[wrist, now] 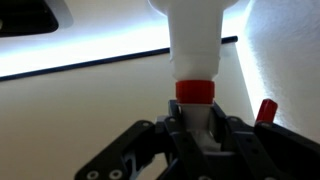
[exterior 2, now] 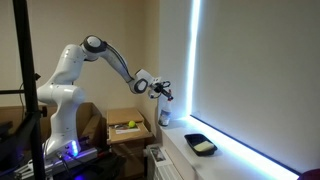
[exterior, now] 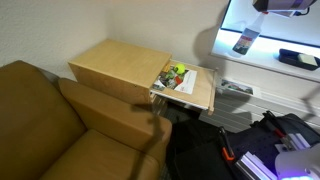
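My gripper (wrist: 196, 126) is shut on the top of a white bottle (wrist: 195, 40), just beyond its red collar (wrist: 195, 91). The bottle's white neck sits between the dark fingers (wrist: 176, 128). In both exterior views the bottle (exterior 2: 164, 117) hangs upright under the gripper (exterior 2: 160, 92), at or just above a bright white ledge (exterior 2: 215, 165) by the window blind. Whether it touches the ledge I cannot tell. From above, the bottle (exterior: 245, 40) shows a dark label, and only part of the gripper (exterior: 284, 5) shows at the top edge.
A black tray (exterior 2: 200, 145) with something pale in it lies on the ledge beyond the bottle, seen again as the tray (exterior: 298, 58). A wooden side table (exterior: 110, 62) has an open drawer (exterior: 178, 77) of small items. A brown sofa (exterior: 40, 120) and black bags (exterior: 210, 150) lie below.
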Robot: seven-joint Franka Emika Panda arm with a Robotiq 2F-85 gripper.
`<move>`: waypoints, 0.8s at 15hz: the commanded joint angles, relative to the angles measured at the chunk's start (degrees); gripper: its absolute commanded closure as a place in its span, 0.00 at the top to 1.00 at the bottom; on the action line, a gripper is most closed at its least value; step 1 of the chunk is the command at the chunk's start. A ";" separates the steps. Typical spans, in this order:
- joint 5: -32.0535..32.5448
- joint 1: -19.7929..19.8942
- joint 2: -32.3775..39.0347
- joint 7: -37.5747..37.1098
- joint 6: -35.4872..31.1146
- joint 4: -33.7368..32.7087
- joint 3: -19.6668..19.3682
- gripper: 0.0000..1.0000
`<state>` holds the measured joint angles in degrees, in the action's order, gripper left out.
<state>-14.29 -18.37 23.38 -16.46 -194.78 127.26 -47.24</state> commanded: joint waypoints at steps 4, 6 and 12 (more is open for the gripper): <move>13.69 1.10 -22.73 -0.21 5.16 15.79 6.91 0.08; 17.07 1.19 -28.43 -0.26 7.22 20.15 8.55 0.08; 19.53 -9.55 -46.42 6.69 11.70 33.76 2.96 0.08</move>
<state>3.53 -20.72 -11.83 -14.70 -186.02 154.40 -37.56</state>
